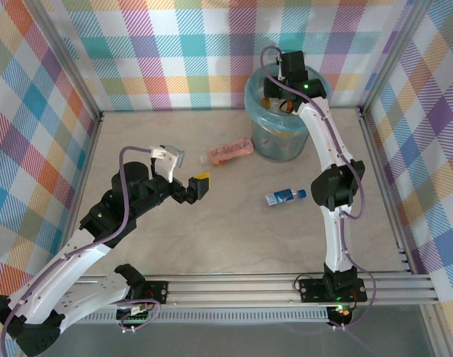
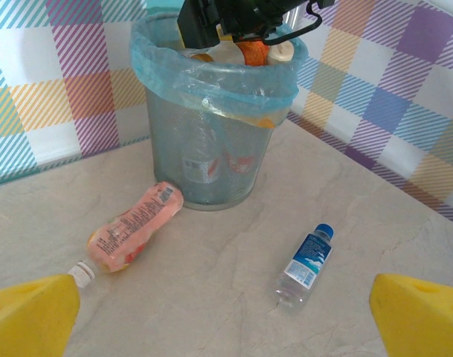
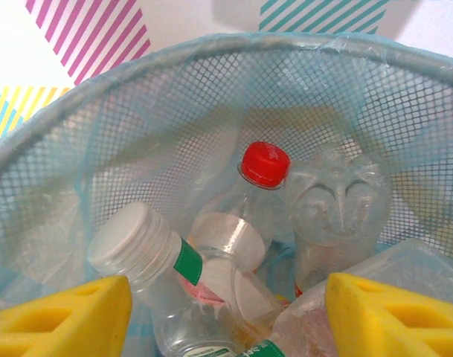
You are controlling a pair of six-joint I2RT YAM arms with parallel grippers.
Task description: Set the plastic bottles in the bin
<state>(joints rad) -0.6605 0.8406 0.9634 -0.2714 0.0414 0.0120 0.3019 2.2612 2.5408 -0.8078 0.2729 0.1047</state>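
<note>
The bin (image 1: 257, 128) stands at the back of the table, lined with a light blue bag and holding several plastic bottles. My right gripper (image 1: 284, 103) hangs over its mouth, jaws apart, nothing pinched between the yellow pads (image 3: 59, 316). Below the right gripper (image 3: 226, 312) lie a white-capped bottle with a green band (image 3: 148, 253) and a red-capped bottle (image 3: 262, 167). A pink-labelled bottle (image 1: 230, 151) (image 2: 133, 227) lies on the table left of the bin (image 2: 211, 171). A blue-capped, blue-labelled bottle (image 1: 284, 196) (image 2: 306, 264) lies in front of it. My left gripper (image 1: 196, 186) (image 2: 226, 316) hovers open, short of both.
Checked cloth walls on a metal frame enclose the table on three sides. The right arm (image 1: 334, 186) rises just right of the blue-labelled bottle. A metal rail (image 1: 233, 286) with the arm bases runs along the near edge.
</note>
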